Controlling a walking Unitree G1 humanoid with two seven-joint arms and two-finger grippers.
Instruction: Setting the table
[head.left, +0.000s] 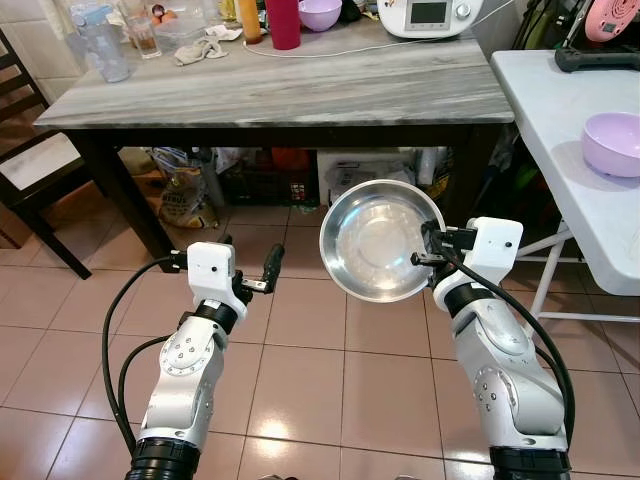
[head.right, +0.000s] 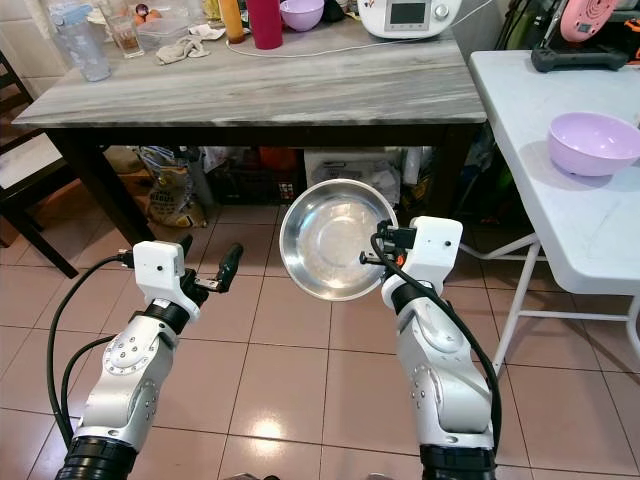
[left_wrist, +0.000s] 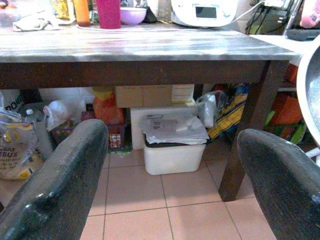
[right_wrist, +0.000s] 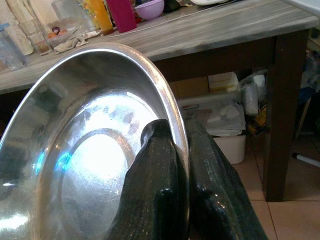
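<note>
A shiny steel bowl (head.left: 378, 241) is held up on edge in front of me, its hollow facing my head camera. My right gripper (head.left: 430, 250) is shut on the steel bowl's rim (right_wrist: 175, 125), one black finger inside and one outside. My left gripper (head.left: 250, 270) hangs open and empty above the tiled floor, to the left of the bowl; its two fingers (left_wrist: 60, 185) stand wide apart in the left wrist view. Ahead stands a grey marble-topped table (head.left: 300, 90) on dark legs. A white folding table (head.left: 570, 140) at the right carries a lilac bowl (head.left: 612, 143).
The back of the marble table holds a red cup (head.left: 283, 22), an orange bottle (head.left: 249, 18), a lilac bowl (head.left: 320, 13), a white appliance (head.left: 425, 15), a cloth and plastic containers. Bags and boxes (head.left: 190, 190) are stored under it. A dark chair (head.left: 30, 170) stands at the left.
</note>
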